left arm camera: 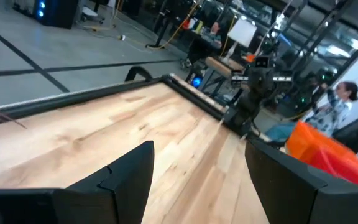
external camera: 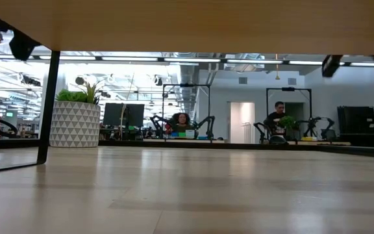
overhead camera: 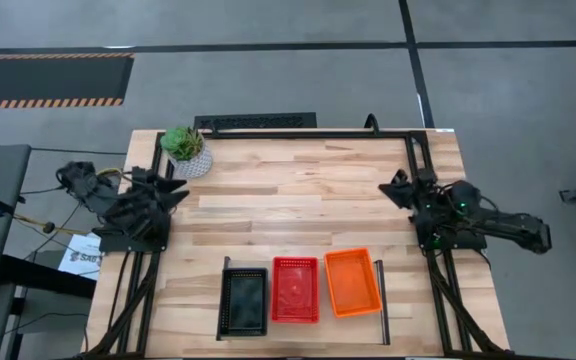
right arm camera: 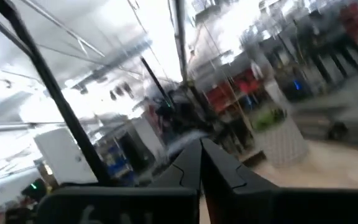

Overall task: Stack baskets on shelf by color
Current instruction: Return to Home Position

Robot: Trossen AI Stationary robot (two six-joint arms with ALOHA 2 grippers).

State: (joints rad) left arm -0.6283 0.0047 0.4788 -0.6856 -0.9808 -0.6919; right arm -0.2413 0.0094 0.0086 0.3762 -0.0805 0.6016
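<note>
Three baskets stand side by side on the shelf [overhead camera: 381, 300] near the table's near edge, open tops up: a black basket [overhead camera: 244, 302] on the left, a red basket [overhead camera: 295, 290] in the middle and an orange basket [overhead camera: 352, 282] on the right. The orange basket [left arm camera: 316, 146] and red basket [left arm camera: 353, 171] also show in the left wrist view. My left gripper [overhead camera: 180, 192] [left arm camera: 197, 168] stands open at the table's left edge, holding nothing. My right gripper [overhead camera: 390, 190] [right arm camera: 201, 155] is shut and empty at the right edge. Both are well away from the baskets.
A potted green plant [overhead camera: 186, 150] [external camera: 74, 120] stands at the table's far left corner. A black tube frame [overhead camera: 413, 150] runs along the far and right sides of the table. Bare wooden tabletop [overhead camera: 288, 200] lies between the two arms.
</note>
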